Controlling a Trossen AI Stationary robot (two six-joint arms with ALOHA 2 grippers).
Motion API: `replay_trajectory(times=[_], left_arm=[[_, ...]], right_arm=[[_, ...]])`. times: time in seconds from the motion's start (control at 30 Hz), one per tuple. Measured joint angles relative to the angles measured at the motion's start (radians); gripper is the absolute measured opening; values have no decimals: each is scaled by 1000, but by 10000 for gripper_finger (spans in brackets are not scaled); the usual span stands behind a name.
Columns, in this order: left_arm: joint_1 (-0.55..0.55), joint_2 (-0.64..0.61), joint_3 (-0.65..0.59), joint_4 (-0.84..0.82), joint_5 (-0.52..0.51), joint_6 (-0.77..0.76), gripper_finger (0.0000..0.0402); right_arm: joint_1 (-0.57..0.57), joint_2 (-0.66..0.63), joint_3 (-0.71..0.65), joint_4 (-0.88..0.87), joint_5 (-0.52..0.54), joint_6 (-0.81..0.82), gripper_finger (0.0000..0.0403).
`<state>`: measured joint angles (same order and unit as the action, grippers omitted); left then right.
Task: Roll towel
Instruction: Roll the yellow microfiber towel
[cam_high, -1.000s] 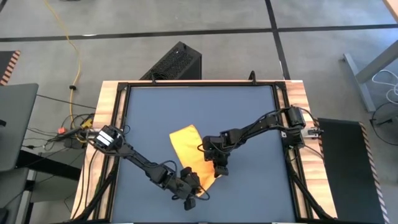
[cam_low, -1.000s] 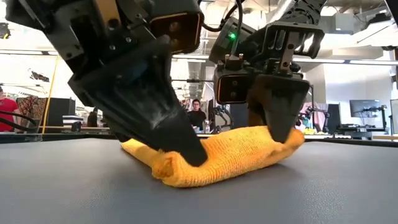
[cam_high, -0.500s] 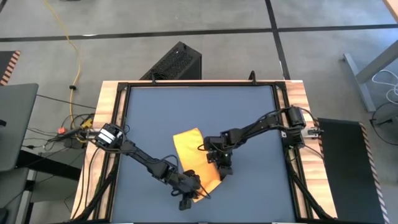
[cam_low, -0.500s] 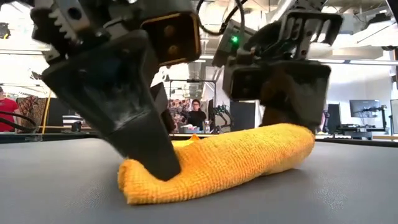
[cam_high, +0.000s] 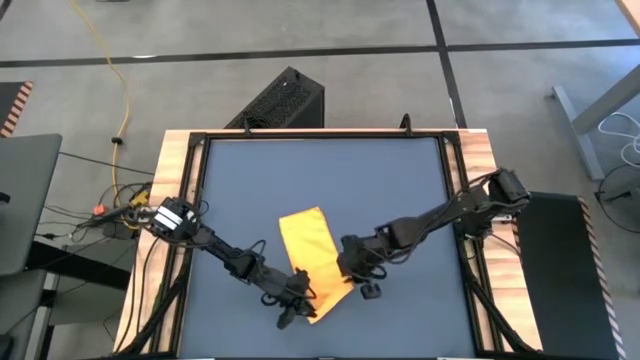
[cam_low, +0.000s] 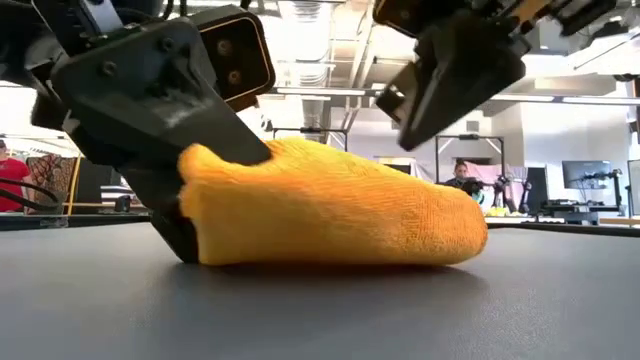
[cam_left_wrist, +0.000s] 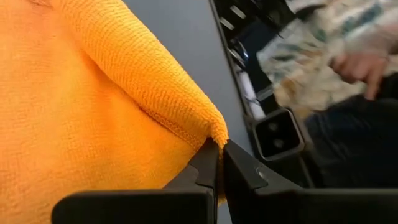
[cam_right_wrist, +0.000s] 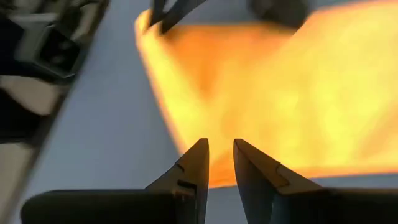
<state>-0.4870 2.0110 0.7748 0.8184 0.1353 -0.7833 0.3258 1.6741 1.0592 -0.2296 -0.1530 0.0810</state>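
Note:
The yellow-orange towel (cam_high: 305, 245) lies slantwise near the middle of the dark tabletop, and in the low view it swells into a hump (cam_low: 330, 205). My left gripper (cam_high: 290, 312) is at the towel's near end, low over the table and shut on the cloth (cam_left_wrist: 219, 146). My right gripper (cam_high: 368, 290) hangs above and to the right of the towel's near end. It is open, with nothing between its fingers (cam_right_wrist: 221, 146), and in the low view it stands clear above the cloth (cam_low: 450, 80). My left gripper pinches the towel's near corner (cam_left_wrist: 211, 127) between the free ends of its two fingers; one layer or several, I cannot tell. The fingers come in almost level, slanting from the table's far left. The corner is lifted, the cloth arches over behind it, and the far part lies on the table.
Bare dark tabletop (cam_high: 400, 180) surrounds the towel on all sides inside a wooden frame (cam_high: 180, 200). A black box (cam_high: 280, 100) stands on the floor beyond the far edge. People show in the room behind the table in the low view (cam_low: 465, 180).
My right gripper has let go of the towel's right end and risen clear of it. My left gripper has tipped closer to level and drawn toward the near left with the near corner, so the flat near end has heaped into a tall hump.

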Motion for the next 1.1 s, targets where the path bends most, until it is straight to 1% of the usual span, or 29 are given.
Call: replay_trajectory(times=[0.07,0.13,0.2,0.3,0.5,0.63,0.77,0.87,1.0,1.1], left_arm=[[16,0,-7,0,68,5,0],[29,1,-8,-7,127,16,0],[39,1,-9,-15,174,27,0],[49,0,-8,-28,222,36,0],[60,1,-8,-37,264,42,0],[71,1,-8,-40,274,35,0],[75,1,-8,-40,275,24,0],[76,1,-5,-43,271,17,0],[76,1,-3,-46,268,7,0],[76,1,-3,-46,265,1,0]], right_arm=[[11,11,0,24,0,-81,104],[33,37,0,67,-2,-127,109],[53,74,0,103,-5,-138,119],[67,103,-1,148,-9,-96,146],[79,113,5,156,-9,-19,212],[91,119,-2,156,-42,22,237],[92,140,-4,174,-42,-7,238],[84,165,-2,218,-35,-28,232],[84,177,-3,228,-28,-21,211],[85,184,-2,235,-28,-12,184]])
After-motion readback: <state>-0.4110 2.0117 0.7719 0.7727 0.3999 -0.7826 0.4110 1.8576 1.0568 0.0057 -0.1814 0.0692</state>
